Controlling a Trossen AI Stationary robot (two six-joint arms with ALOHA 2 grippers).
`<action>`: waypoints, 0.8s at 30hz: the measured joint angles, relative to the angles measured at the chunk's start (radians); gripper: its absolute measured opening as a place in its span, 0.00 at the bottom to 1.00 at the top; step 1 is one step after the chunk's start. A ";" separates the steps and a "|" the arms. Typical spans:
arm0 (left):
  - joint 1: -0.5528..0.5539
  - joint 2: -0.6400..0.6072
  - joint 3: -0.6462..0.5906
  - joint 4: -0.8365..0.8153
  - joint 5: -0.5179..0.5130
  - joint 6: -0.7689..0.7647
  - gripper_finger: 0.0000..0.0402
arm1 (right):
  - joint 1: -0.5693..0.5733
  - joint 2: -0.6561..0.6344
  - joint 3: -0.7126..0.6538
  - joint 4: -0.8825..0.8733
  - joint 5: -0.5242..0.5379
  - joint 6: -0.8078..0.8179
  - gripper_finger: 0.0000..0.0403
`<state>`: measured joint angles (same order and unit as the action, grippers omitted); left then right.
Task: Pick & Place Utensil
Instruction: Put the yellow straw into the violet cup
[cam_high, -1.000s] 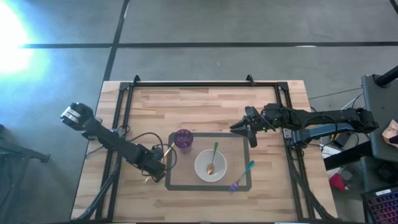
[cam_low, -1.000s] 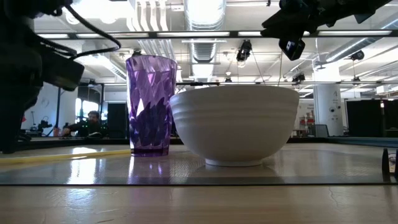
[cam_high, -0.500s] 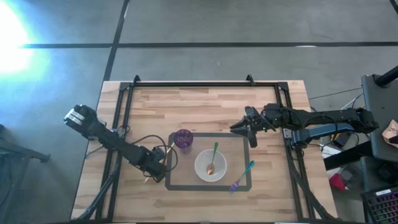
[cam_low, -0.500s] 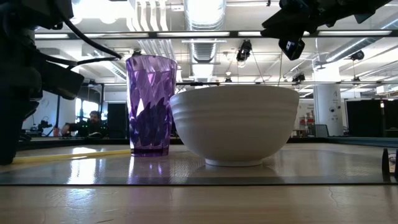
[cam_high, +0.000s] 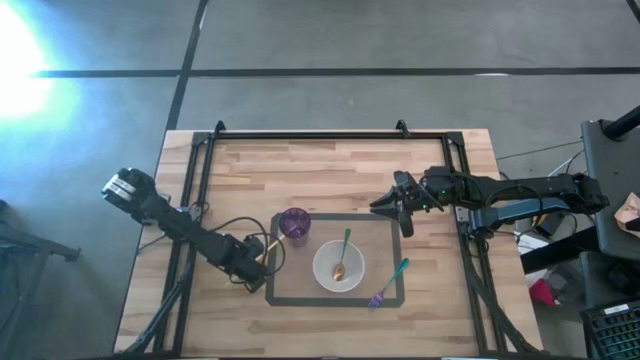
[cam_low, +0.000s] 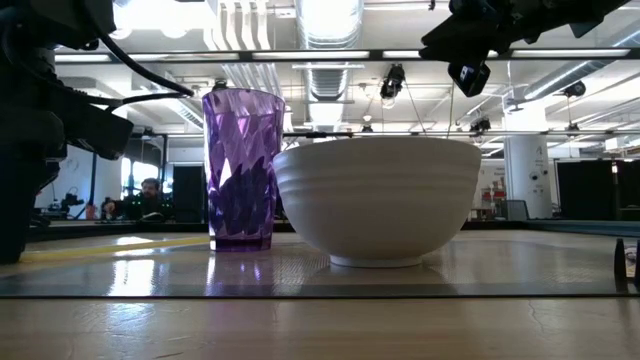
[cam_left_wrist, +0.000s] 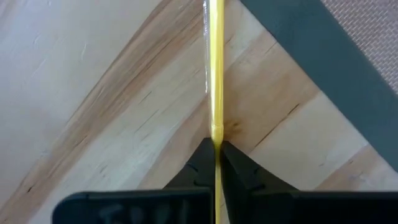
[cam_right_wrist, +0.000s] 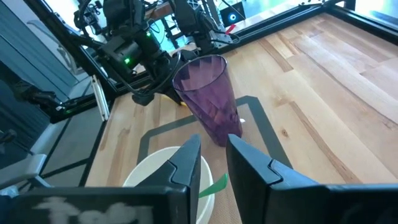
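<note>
The left gripper sits low on the wooden table, its fingers pinched together on a thin yellow utensil. In the left wrist view the yellow handle runs straight ahead from between the fingertips, lying flat on the boards, with the dark border of the grey mat crossing just beyond it to one side. Which kind of utensil it is cannot be told: its working end is cut off past the frame edge, and from above a thin length of yellow shows running from the gripper toward the tumbler, its end not distinct. In the low view it reads as a faint yellow streak on the table beside the dark mass of the left arm.

Just past the left gripper, on the mat, stands a purple tumbler, and beyond that a white bowl with a green-handled spoon resting in it. Farther still lies a fork with a teal handle and purple head, half on the mat's border.

The right gripper hangs above the mat's far corner, well apart from everything; its fingers stand slightly parted around nothing, the tumbler and bowl rim ahead of them.
</note>
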<state>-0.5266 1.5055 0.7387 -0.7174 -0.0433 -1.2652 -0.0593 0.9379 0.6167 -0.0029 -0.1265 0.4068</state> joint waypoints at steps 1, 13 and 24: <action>0.000 0.000 -0.002 0.000 0.000 -0.006 0.02 | 0.000 0.000 0.000 0.000 0.000 0.000 0.18; 0.000 -0.054 -0.012 -0.165 -0.035 -0.047 0.00 | 0.000 0.000 0.000 -0.001 0.000 0.000 0.18; 0.001 -0.170 0.017 -0.349 -0.086 -0.065 0.00 | 0.000 0.001 0.000 -0.002 0.000 -0.008 0.20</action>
<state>-0.5255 1.3356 0.7559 -1.0659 -0.1293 -1.3300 -0.0593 0.9386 0.6167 -0.0044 -0.1268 0.3991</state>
